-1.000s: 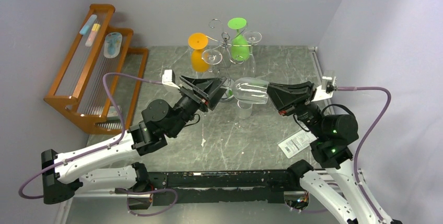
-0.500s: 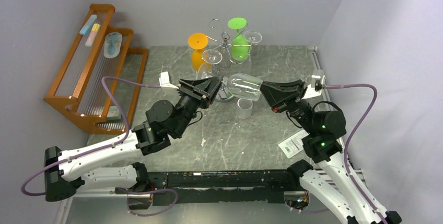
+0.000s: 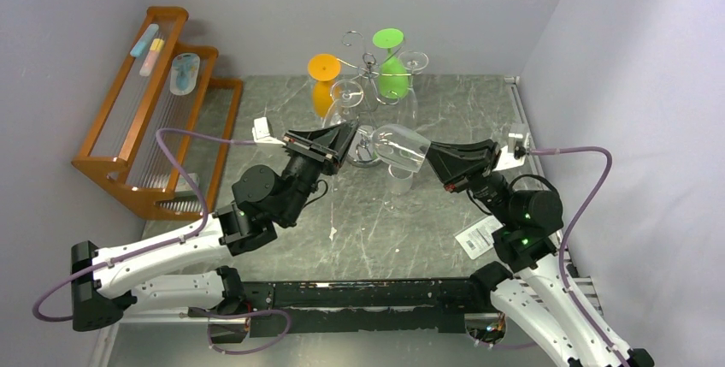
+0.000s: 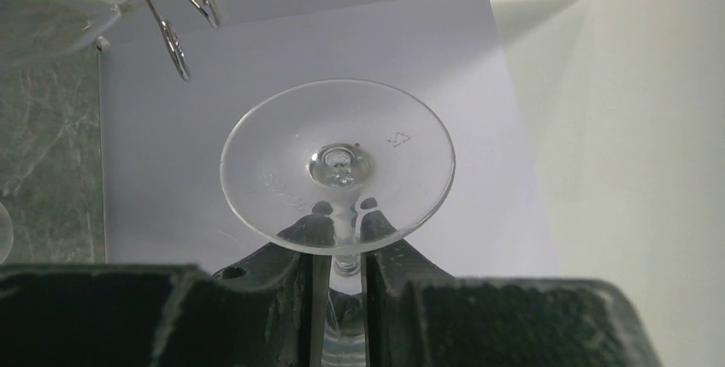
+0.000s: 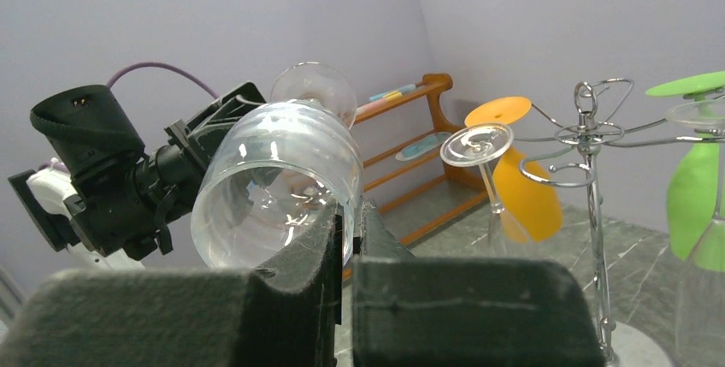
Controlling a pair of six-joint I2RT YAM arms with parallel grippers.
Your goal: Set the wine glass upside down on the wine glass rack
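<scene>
Left claw (image 4: pixel 340 243) closed onto wine glass (image 4: pixel 338 162); laden rack (image 3: pixel 368 72) just beyond.

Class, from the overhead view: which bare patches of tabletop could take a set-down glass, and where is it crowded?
Bare: the near middle, between the left arm and the paper tag; the back right corner beside the wine glass rack; the strip between wooden rack and orange glass. Crowded: around the held wine glass.
</scene>
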